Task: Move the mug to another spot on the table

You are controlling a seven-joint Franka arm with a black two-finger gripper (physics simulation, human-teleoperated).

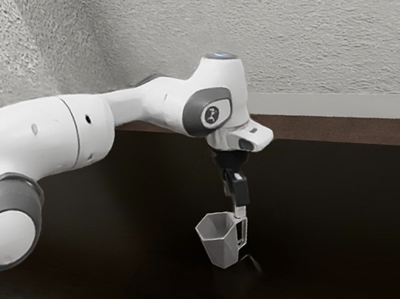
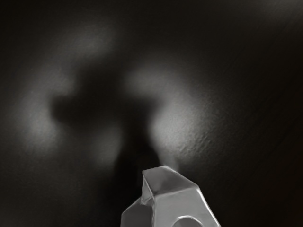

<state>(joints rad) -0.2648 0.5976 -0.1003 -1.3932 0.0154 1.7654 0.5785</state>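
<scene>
A grey faceted mug (image 1: 222, 240) stands upright over the dark table, its handle turned toward the exterior view's right. My black gripper (image 1: 239, 211) comes straight down onto the handle side of the rim and is shut on the mug there. Whether the base rests on the table or hangs just above it cannot be told. In the wrist view the mug (image 2: 169, 203) shows large and close under my hand, with my arm's shadow spread across the table beyond it.
The dark glossy table (image 1: 354, 231) stretches widely to the exterior view's right and toward the front. A textured white wall (image 1: 315, 13) with a baseboard runs along the table's far edge. My white arm crosses over the table's left part.
</scene>
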